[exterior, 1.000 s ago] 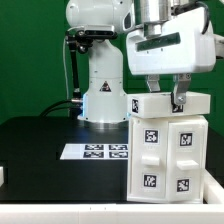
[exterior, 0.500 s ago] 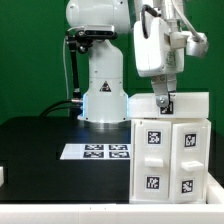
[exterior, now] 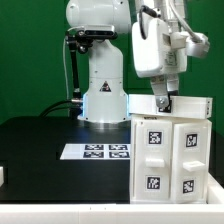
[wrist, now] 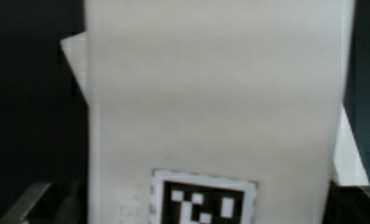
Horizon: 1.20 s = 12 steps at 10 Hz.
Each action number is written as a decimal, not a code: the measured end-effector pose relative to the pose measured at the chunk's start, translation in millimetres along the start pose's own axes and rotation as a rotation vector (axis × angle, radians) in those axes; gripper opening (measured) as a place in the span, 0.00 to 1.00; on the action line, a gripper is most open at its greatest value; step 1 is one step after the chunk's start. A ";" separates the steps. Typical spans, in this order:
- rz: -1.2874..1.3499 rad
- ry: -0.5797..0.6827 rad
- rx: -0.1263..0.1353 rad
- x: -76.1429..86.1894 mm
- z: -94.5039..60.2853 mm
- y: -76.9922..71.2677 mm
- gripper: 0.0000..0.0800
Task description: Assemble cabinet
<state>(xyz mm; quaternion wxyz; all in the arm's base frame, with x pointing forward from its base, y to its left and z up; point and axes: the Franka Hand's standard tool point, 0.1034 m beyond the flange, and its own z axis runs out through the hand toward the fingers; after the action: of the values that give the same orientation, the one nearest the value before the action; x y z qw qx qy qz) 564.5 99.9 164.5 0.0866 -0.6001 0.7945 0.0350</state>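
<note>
The cabinet stands upright on the black table at the exterior view's right, bearing only black-and-white square tags, no readable writing. The gripper touches its top panel; whether it grips cannot be told.

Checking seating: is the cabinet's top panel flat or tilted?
Flat. On the cabinet, the top panel lies level, under the gripper.

Cabinet: white panels, black-and-white square tags on the front; one tag shows in the wrist view, close under the tool.
Tool: white housing, grey fingers with dark tips.
Marker board: white, black-and-white tags.
Table: black.
Backdrop: green.
</note>
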 end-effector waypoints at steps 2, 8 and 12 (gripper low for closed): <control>-0.132 -0.019 -0.008 -9.0 -15.8 -4.4 0.81; -0.712 -0.011 -0.067 -10.4 -12.8 3.5 0.81; -1.150 -0.019 -0.051 -17.5 -14.0 2.2 0.81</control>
<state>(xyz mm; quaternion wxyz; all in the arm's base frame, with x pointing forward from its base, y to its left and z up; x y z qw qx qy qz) 565.7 114.8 181.3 0.0843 -0.9371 0.3387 0.0070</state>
